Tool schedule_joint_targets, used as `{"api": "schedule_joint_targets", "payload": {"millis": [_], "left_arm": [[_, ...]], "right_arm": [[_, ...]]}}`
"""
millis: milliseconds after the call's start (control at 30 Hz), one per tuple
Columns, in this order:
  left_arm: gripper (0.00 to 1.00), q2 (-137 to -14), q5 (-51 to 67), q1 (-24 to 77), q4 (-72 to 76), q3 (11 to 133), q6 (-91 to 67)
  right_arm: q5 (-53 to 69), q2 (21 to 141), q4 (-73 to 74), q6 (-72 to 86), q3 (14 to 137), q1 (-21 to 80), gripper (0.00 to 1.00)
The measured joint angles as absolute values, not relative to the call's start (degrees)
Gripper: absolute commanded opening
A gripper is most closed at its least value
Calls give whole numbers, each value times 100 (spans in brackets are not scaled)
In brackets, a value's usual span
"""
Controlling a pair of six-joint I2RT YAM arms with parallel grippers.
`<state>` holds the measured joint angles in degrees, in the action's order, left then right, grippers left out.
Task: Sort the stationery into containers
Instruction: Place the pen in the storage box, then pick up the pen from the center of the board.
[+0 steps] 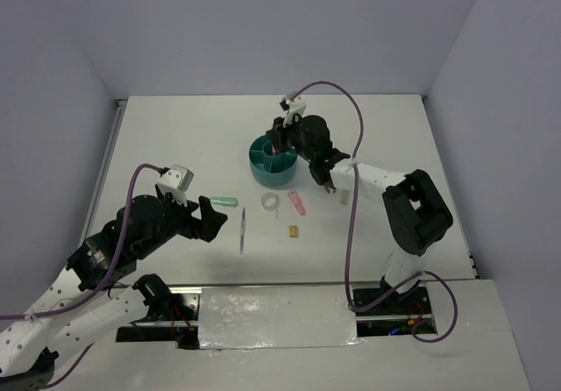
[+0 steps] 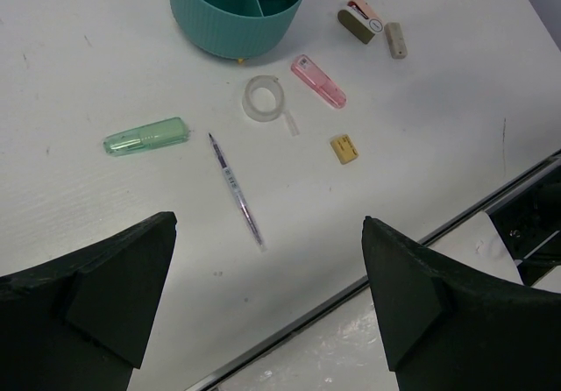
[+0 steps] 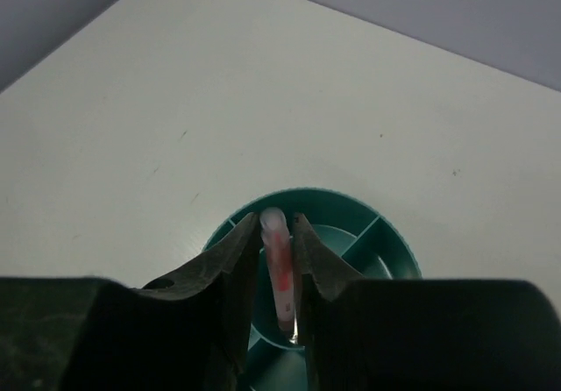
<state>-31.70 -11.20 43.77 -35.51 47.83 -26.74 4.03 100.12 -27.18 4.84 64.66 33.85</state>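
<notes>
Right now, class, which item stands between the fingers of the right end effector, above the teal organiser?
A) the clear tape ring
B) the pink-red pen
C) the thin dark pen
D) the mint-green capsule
B: the right wrist view shows the pink-red pen upright between the fingers of the right end effector, over the teal organiser.

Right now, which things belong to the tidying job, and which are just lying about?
Job: teal organiser, pink-red pen, thin dark pen, mint-green capsule, tape ring, pink eraser, yellow block, pink-white piece, beige piece.
Lying about: purple cables, shiny sheet.
</notes>
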Motion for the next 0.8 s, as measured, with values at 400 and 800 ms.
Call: {"api": "schedule_joint_targets", "payload": {"millis": [400,800], "left_arm": [[99,-3632,-1321,4377,-3470,4722,-3205],[93,-5872,-1267,4383,-2591,3754,-4224]], "right_arm": [[572,9491,-2847,725,5948,3417,93],[-329,6495,-327,1500,6012,3645,98]]}}
